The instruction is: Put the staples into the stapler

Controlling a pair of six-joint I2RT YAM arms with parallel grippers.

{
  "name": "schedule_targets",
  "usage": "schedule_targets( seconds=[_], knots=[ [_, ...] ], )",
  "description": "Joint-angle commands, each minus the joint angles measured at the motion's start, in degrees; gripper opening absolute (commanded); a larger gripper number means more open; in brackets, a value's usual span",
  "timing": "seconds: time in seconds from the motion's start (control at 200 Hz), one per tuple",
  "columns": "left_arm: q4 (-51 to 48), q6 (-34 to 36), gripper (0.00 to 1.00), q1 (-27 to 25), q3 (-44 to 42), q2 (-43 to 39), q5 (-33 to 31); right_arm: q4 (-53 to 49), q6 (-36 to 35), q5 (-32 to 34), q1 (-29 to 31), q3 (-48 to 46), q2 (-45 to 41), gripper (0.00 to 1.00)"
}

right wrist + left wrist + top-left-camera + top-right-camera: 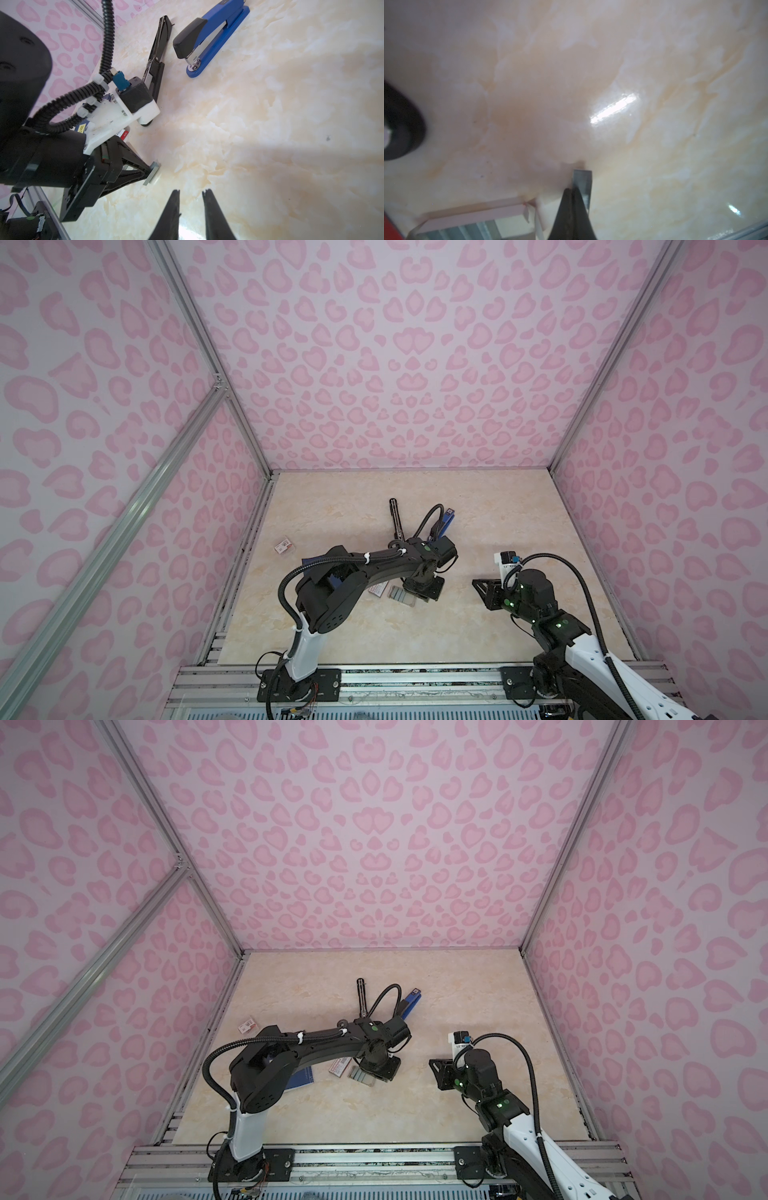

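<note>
**Strip pinched in the left fingers, open stapler lying on its far side**

The left fingers point(150, 168) are clenched on a strip of staples point(152, 172), low over the tabletop point(270, 128) at its near middle; whether the strip touches it I cannot tell. Its long axis stands across the fingertips. The black stapler point(397, 518) lies folded open farther back, its long axis running near to far with a slight lean. Its near end is hidden under the left wrist in both top views. It looks like the one to load, since the blue stapler point(209, 39) just to its right is closed. The right fingers point(208, 200) stand apart with nothing between them, off to the right. The left arm is nearer and carries the load, but the coming move likely means passing the strip to the right fingers.
</note>
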Motion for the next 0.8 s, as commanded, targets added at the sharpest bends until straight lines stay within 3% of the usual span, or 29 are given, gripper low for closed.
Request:
schedule_targets(
  seconds=[0.0,0.25,0.505,0.795],
  knots=[
    [1.0,0.9,0.03,0.8,-0.4,-3.7,-1.0,0.1,0.5,-1.7,0.0,2.2,-0.7,0.25],
    [12.8,1.9,0.03,7.9,-6.3,-16.7,8.4,3.6,2.8,-6.1,-0.5,11.0,4.3,0.33],
    [26.1,-0.3,0.03,15.7,-12.8,-28.7,20.0,22.3,10.4,-16.6,-4.1,16.3,12.0,0.38],
    [39.6,-1.6,0.03,16.8,-18.2,-38.6,33.5,43.8,22.4,-30.4,-4.4,21.0,21.1,0.42]
  ],
)
